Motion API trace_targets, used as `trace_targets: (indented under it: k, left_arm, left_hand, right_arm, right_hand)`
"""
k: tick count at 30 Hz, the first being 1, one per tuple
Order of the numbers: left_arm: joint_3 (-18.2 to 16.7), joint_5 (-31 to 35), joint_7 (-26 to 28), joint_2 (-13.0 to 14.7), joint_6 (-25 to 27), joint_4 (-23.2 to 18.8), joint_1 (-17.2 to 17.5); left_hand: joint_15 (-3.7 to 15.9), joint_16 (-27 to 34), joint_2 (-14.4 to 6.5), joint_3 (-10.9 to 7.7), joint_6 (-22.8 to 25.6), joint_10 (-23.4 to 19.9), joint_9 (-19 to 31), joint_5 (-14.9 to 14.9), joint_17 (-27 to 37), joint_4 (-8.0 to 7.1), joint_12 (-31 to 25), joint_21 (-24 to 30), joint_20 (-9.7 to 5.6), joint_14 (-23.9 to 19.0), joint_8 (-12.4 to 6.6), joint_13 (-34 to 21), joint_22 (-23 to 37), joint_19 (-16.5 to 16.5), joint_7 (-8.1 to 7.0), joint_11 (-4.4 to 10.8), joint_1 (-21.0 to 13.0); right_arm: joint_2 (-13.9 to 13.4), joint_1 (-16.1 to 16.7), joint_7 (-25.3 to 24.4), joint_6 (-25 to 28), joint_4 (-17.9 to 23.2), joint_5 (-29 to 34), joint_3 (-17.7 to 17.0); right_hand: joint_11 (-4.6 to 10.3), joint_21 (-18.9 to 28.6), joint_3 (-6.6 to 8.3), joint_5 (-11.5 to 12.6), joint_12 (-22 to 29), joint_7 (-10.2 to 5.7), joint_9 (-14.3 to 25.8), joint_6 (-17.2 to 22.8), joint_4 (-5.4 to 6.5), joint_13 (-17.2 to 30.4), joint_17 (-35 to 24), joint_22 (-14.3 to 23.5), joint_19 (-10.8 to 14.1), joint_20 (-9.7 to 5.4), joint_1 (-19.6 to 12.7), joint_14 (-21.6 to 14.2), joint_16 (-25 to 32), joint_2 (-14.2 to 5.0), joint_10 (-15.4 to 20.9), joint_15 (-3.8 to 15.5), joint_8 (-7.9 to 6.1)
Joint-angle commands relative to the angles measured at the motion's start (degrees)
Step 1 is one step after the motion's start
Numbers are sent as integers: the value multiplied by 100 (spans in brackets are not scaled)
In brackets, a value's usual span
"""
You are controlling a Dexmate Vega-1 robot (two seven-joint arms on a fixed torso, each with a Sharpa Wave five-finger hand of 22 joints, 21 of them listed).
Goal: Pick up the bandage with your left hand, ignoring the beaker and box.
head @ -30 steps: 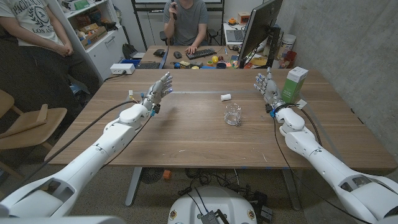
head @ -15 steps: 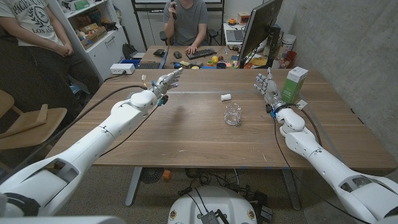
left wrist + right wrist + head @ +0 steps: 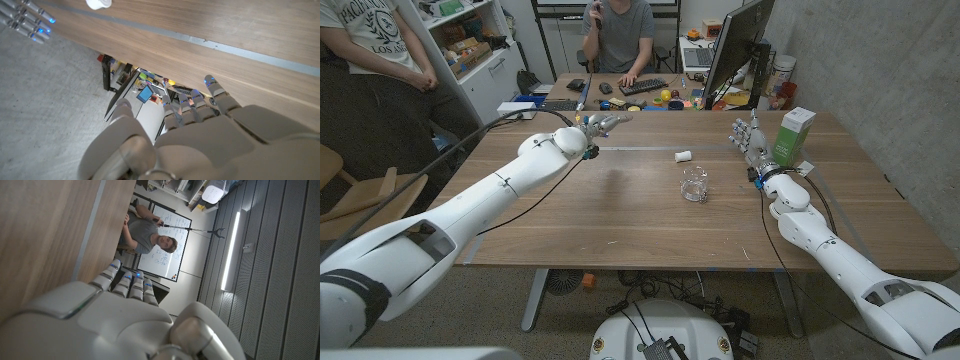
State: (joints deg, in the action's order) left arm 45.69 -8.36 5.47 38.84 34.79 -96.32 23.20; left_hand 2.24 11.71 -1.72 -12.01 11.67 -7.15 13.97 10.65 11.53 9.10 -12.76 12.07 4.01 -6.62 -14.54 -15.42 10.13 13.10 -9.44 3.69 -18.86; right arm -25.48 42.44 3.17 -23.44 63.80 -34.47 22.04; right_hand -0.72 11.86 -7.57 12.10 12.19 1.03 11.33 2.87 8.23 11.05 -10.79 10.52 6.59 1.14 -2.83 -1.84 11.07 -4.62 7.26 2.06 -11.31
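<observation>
The bandage (image 3: 684,155) is a small white roll lying on the wooden table (image 3: 620,220), far of centre; it is also in the left wrist view (image 3: 98,3). My left hand (image 3: 603,122) hangs above the table's far left part, well left of the bandage, fingers stretched out and apart, holding nothing; its palm is in the left wrist view (image 3: 200,135). A clear glass beaker (image 3: 695,184) stands just in front of the bandage. The green and white box (image 3: 793,136) stands upright at the far right. My right hand (image 3: 748,138) stands beside the box, fingers pointing forward, holding nothing.
Behind the table, a seated person (image 3: 618,30) works at a desk with a keyboard (image 3: 643,87) and a monitor (image 3: 735,50). Another person (image 3: 370,50) stands at the far left by shelves. A wooden chair (image 3: 370,195) is left of the table.
My left arm has swung toward the table's far edge, its hand turning so the fingers point right. The right arm, bandage, beaker and box have stayed put.
</observation>
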Motion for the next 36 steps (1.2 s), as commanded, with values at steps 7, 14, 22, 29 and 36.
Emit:
trace_targets:
  k: [7,14,22,29,36]
  left_arm:
    - [1773,2926,-760,-64,1999,-279,-1131]
    - [1804,3019,-1044,-548,1965,354,-1263]
    - [1653,2785,-1050,-1131,1470,1344,-1401]
    - [1836,2792,-1135,-1731,1027,2268,-1761]
    - [2059,2804,-924,-2726,382,3759,-2152]
  left_hand:
    - [298,53,215,49,63,-67,32,96,4,66,-32,48,-48,-106,-55,-1,12,147,-87,97,-173]
    - [296,60,295,77,22,-103,35,125,5,51,-40,40,-37,-133,-43,6,14,183,-55,96,-217]
    - [260,53,322,84,-19,-83,38,142,6,39,-31,25,0,-122,-29,7,16,173,-33,86,-247]
    - [239,50,357,103,-2,-105,39,153,8,24,-40,6,12,-115,-36,7,19,145,-39,76,-253]
    - [246,62,385,123,38,-149,42,164,14,2,-57,-4,27,-142,-53,6,23,136,-40,104,-247]
  right_arm:
    - [42,-66,19,-29,-122,25,35]
    - [57,-67,11,-38,-141,16,31]
    - [58,-53,-27,-47,-129,-6,-2]
    - [65,-46,-56,-82,-154,-24,-35]
    - [71,-52,-52,-150,-170,-48,-73]
  right_hand:
    - [-15,4,-8,25,40,4,16,45,34,18,-19,18,12,11,-17,-37,24,-170,59,25,-37]
    - [-19,2,-9,24,40,4,16,49,34,17,-19,18,11,10,-17,-32,21,-170,61,24,-38]
    - [-9,1,-10,24,37,5,16,47,34,17,-19,18,9,12,-18,-34,20,-169,57,33,-37]
    - [-8,1,-10,24,37,5,16,47,34,17,-19,19,10,11,-18,-37,21,-169,59,32,-36]
    - [-8,0,-10,23,36,4,16,48,34,17,-19,19,10,13,-18,-33,18,-169,59,30,-36]
